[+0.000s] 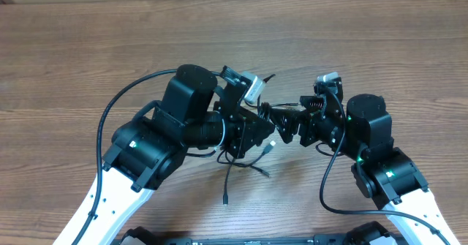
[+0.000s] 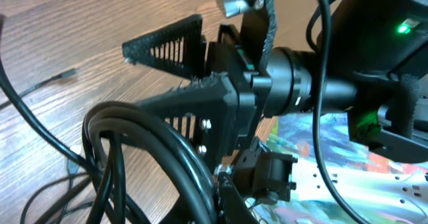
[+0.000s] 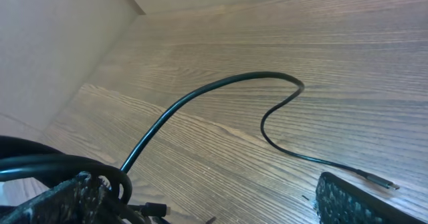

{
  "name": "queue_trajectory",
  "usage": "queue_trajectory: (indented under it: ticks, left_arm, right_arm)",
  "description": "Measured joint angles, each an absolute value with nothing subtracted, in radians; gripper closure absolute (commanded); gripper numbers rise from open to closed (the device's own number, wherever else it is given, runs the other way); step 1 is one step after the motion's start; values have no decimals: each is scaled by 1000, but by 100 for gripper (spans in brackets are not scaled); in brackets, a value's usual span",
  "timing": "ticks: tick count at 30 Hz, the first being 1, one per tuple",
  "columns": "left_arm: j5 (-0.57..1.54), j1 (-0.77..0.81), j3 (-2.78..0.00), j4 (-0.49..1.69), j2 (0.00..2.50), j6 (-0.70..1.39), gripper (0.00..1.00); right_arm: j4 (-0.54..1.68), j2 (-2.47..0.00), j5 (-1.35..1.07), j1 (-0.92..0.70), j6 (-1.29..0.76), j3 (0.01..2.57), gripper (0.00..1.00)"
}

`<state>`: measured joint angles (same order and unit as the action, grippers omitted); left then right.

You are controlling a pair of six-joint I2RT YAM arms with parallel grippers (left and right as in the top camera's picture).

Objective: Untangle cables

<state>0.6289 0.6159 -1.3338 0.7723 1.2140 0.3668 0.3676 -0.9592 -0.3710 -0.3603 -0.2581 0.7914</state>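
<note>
Right now both arms meet over the middle of the wooden table [image 1: 88, 47], wrists turned toward each other. The left gripper [image 1: 262, 132] is clenched, and the cables [image 1: 245, 164] bunch up right at it, so it appears to be pinching the bundle. Its own fingertips are hidden behind the looped cords in the left wrist view, so the exact point of contact cannot be told. From that grip, several thin black strands hang and trail toward 6 o'clock in the overhead view. One ends in a small dark plug [image 1: 226, 200] lying on the wood, and a silver tip [image 1: 272, 146] shows just at 5 o'clock of the clenched jaws.

The right gripper [image 2: 137, 77] sits at 3 o'clock of the left one, almost nose to nose with it. Its jaws are spread wide and released, holding nothing. Its two ribbed black fingers [image 2: 170, 47] point toward 9 o'clock in the left wrist view, just behind the raised loops.

Seen from the right wrist, part of the bundle crowds against the finger at 7 o'clock. Whether it touches cannot be told. One loose cord curves away across the table and ends in a plug at 4 o'clock, near the other finger.
</note>
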Motion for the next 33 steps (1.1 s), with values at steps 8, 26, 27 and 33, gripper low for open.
queue_trajectory:
  ticks: [8,26,27,33]
  left_arm:
    - [633,616,-1334,759,1214,367,96]
    - [643,635,-1334,738,1223,368,96]
    - [640,635,-1334,738,1225,368,96]
    - [590,635,-1334,741,1227,429,96]
  right_arm:
    - [326,-959,-444,-360,-266,791,0]
    - [310,-999,-392,-361,-284,791,0]
    - [315,-999,-389,-361,-284,791,0]
    - [371,-1002,-383,-361,-285,791,0]
